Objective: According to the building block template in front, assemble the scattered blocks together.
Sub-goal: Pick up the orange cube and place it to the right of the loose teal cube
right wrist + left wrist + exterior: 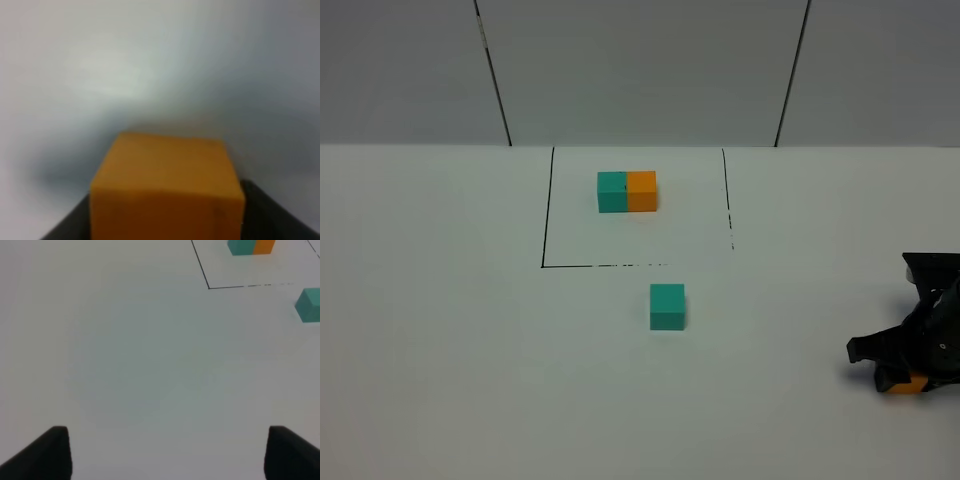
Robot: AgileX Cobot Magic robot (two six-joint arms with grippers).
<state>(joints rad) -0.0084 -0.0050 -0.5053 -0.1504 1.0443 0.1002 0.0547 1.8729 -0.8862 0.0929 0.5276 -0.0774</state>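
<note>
Our right tool [908, 379], clamped on the orange cube [165, 185], is well away from the teal cube [667, 305]; our left tool [167, 452] hangs open.

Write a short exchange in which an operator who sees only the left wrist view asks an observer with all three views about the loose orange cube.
Operator: I see the template and a loose teal cube, but no loose orange cube. Where is it?
Observer: The orange cube is at the far right of the table, well to the right of the teal cube.
Operator: Is it lying free?
Observer: No. It sits between the fingers of the right gripper, which is shut on it, and it fills the lower part of the right wrist view.
</note>
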